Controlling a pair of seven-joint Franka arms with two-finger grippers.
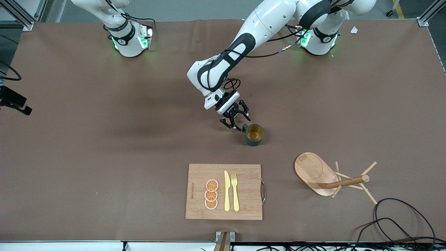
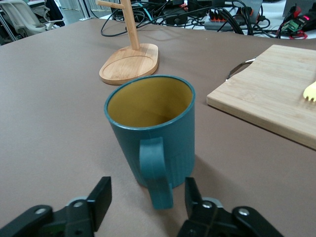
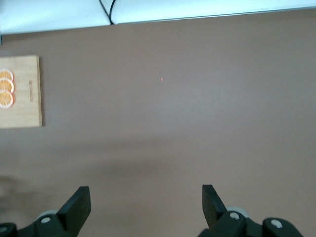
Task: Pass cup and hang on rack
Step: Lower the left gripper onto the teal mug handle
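the small dark teal-green ribbed cup [image 1: 254,134] with its tan-golden inside stands upright on the brown surface [image 1: 104,146], its mouth open upward and its small loop handle [image 2: 157,173] turned toward the left claw [image 1: 235,121]. that left claw sits low just beside the cup, on the side farther from the front camera, with its black fingers [image 2: 99,196] spread apart, one on each side of the handle and not touching it in the left wrist view. the light wooden rack [image 1: 329,176], a mug tree with an oval dished base, a round central post and thin angled pegs, stands on the surface nearer to the front camera than the cup and toward the left arm's end of the surface, well apart from the cup. a rectangular wooden cutting board [image 1: 244,205] with a small metal handle lies nearer to the front camera than the cup; on it rest three orange slices [image 1: 211,194] in a row, a pale yellow knife [image 1: 227,191] and a pale yellow fork [image 1: 235,192] side by side. black cables [image 1: 400,223] curl on the surface near the rack, nearer to the camera than the cup. the right arm waits, raised; its right claw [image 3: 146,207] hangs over bare surface with its fingers wide apart, holding nothing.
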